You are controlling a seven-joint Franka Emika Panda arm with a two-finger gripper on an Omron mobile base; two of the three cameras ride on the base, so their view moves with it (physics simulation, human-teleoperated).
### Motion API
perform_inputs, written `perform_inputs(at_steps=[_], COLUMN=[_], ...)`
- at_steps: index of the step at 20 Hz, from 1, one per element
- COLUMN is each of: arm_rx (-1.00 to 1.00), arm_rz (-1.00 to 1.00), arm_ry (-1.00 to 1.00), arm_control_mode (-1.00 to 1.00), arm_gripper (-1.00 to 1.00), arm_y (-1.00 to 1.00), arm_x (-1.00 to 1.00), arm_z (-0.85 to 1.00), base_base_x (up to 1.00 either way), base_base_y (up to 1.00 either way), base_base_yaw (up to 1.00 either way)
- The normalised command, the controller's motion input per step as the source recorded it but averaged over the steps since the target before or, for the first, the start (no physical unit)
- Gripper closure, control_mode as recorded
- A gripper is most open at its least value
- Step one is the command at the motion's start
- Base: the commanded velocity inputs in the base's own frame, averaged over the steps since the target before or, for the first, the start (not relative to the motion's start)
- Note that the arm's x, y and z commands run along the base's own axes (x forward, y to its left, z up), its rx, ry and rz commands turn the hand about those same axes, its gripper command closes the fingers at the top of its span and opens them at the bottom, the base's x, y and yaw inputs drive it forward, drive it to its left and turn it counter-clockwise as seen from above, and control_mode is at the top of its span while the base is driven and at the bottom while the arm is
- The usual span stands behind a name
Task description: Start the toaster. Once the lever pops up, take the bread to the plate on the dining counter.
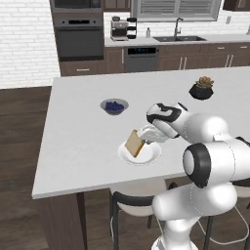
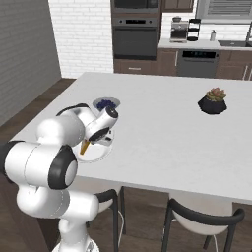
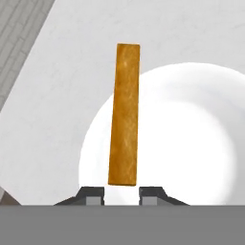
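Note:
The bread (image 1: 134, 143) is a tan slice with a golden-brown crust, held tilted on edge just above the plate (image 1: 149, 157). My gripper (image 1: 144, 140) is shut on the bread at its upper right side. In the hand view the bread (image 3: 124, 115) shows edge-on between the two fingertips (image 3: 90, 194), over the round white plate (image 3: 191, 139). From the right base view, the bread (image 2: 85, 146) pokes out below the hand, over the plate (image 2: 101, 152). The plate rests on the white dining counter (image 1: 83, 127) near its front edge. The toaster is out of view.
A pale bowl of dark blue berries (image 1: 114, 106) sits just behind the plate. A dark potted succulent (image 1: 201, 88) stands further right on the counter. Two stools (image 2: 202, 219) are tucked under the near edge. Oven, coffee machine and sink line the back wall.

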Motion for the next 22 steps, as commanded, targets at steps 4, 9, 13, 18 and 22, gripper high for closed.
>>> perform_inputs(at_steps=[4,9,13,18,22], arm_rx=[0.00,0.00,0.00,0.00,0.00], arm_rz=[0.00,0.00,0.00,0.00,0.00], arm_ry=[-0.03,0.00,0.00,0.00,0.00], arm_control_mode=[-1.00,-1.00,-1.00,-1.00,-1.00], arm_gripper=[1.00,1.00,1.00,-1.00,-1.00], arm_y=[0.00,-0.07,-0.14,-0.12,-0.02], arm_x=[0.01,0.00,0.00,0.00,0.00], arm_z=[-0.09,-0.06,-0.09,-0.06,-0.01], base_base_x=[0.00,0.00,0.00,0.00,0.00], base_base_y=[0.00,0.00,0.00,0.00,0.00], base_base_yaw=[0.00,0.00,0.00,0.00,0.00])
